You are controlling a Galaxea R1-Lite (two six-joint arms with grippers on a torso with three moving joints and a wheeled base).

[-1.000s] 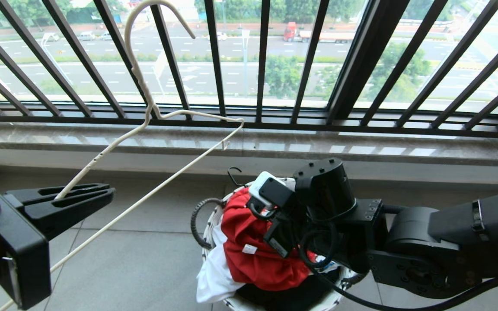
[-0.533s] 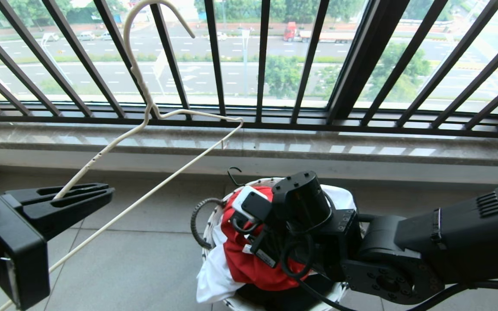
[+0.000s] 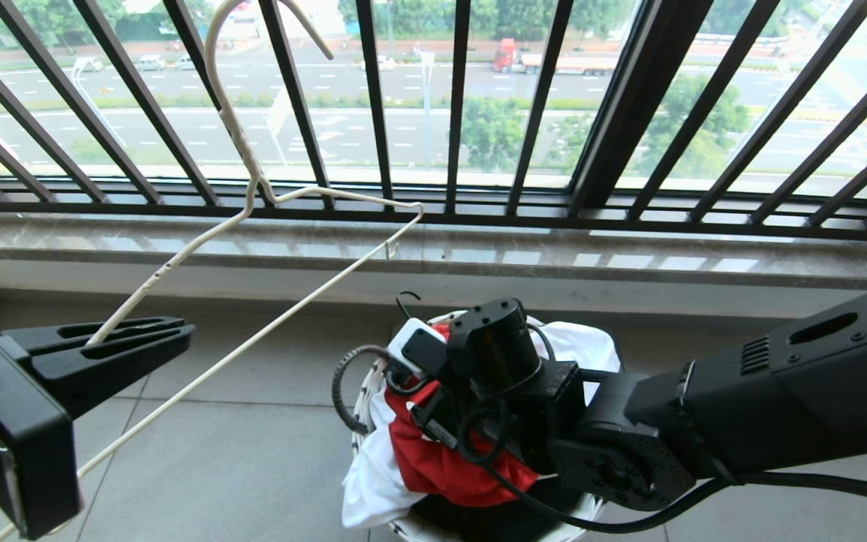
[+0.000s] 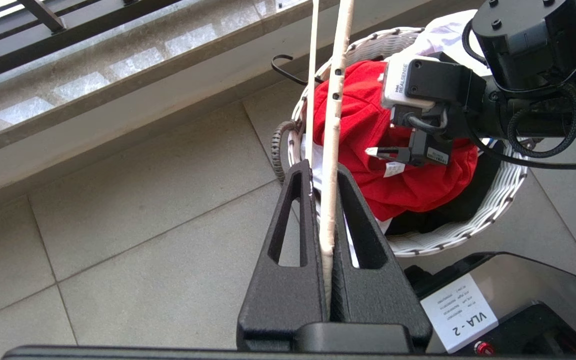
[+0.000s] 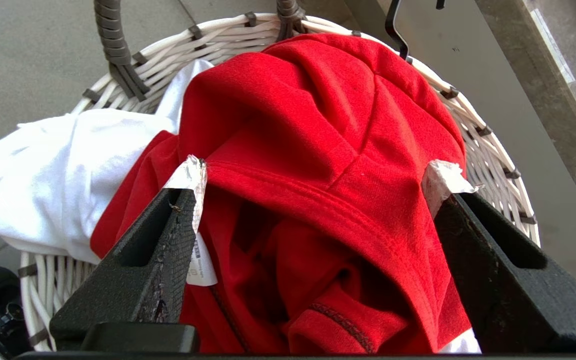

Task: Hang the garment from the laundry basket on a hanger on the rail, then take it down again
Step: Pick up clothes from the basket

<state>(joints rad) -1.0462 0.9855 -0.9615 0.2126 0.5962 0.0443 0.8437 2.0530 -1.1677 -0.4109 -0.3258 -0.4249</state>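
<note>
The red garment lies bunched on top in the white woven laundry basket on the floor. My right gripper is down in the basket, open wide, its two taped fingertips on either side of a hemmed fold of the garment. In the head view the right wrist hides those fingers. At the left, my left gripper is shut on one arm of the cream wire hanger, which slants up in front of the window. The hanger is pinched between the black fingers. No clothes rail is in view.
A white garment spills over the basket's rim and a black one lies under the red. A black barred window railing and a stone sill stand behind the basket. Grey tiled floor lies to the left.
My right arm has swung lower and to the left, deeper over the basket and the red garment. The left gripper and the hanger have barely shifted.
</note>
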